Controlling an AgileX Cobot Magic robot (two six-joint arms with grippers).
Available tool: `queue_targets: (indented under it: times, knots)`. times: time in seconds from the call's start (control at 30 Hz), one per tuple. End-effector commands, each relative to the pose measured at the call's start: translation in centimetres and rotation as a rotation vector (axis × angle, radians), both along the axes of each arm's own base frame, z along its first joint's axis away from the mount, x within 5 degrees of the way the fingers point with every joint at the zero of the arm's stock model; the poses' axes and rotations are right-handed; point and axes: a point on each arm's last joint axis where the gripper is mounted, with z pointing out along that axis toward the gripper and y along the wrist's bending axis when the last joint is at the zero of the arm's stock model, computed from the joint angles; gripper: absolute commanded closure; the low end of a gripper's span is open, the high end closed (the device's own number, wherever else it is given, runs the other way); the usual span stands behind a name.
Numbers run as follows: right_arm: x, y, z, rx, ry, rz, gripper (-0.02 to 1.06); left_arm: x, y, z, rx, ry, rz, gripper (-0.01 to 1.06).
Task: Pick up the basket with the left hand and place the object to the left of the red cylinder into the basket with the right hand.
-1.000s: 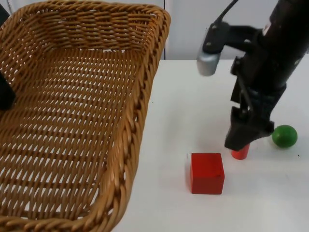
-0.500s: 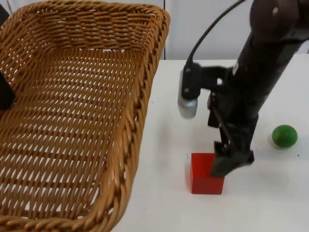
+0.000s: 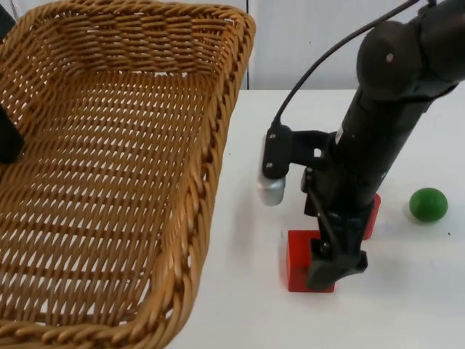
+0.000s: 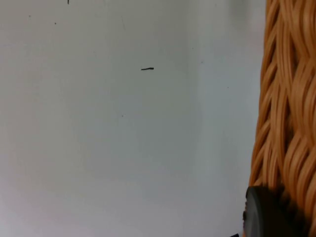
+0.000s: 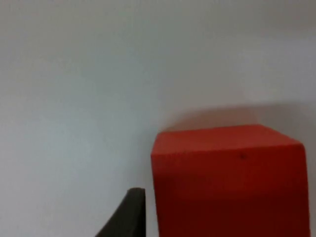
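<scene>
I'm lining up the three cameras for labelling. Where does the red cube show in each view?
Top view: the red cube sits on the white table, right of the basket, partly covered by the right gripper reaching over it.
Left wrist view: not in it; the basket rim runs beside bare table.
Right wrist view: the cube stands close up beside a black fingertip.
Shared landmark: the white table top.

Basket [image 3: 109, 182] tan, woven wicker. Cube [image 3: 298, 260] plain red. Cylinder [image 3: 371, 216] red. Ball [image 3: 427, 204] green. Table [image 3: 276, 131] white. Right gripper [image 3: 333, 270] black.
</scene>
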Motion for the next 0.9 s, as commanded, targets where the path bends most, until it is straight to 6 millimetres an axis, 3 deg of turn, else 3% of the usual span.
queue_targets:
  times: [0.0, 0.23, 0.67, 0.8, 0.87]
  knots:
    - [-0.1, 0.5, 0.0, 0.005, -0.016, 0.02, 0.06, -0.1, -0.2, 0.3, -0.017, -0.015, 0.009, 1.05]
    - [-0.2, 0.4, -1.6, -0.019, 0.023, 0.011, 0.06, -0.1, -0.2, 0.3, -0.017, -0.013, 0.008, 1.05]
    - [-0.1, 0.4, -1.6, -0.016, 0.017, 0.006, 0.15, -0.1, -0.2, 0.3, -0.017, -0.013, 0.008, 1.05]
    - [-0.1, 0.4, -1.6, -0.015, 0.02, -0.005, 0.21, -0.1, -0.2, 0.3, -0.017, -0.013, 0.008, 1.05]
    - [-0.2, 0.4, -1.6, -0.018, 0.026, -0.004, 0.3, -0.1, -0.2, 0.3, -0.017, -0.013, 0.008, 1.05]
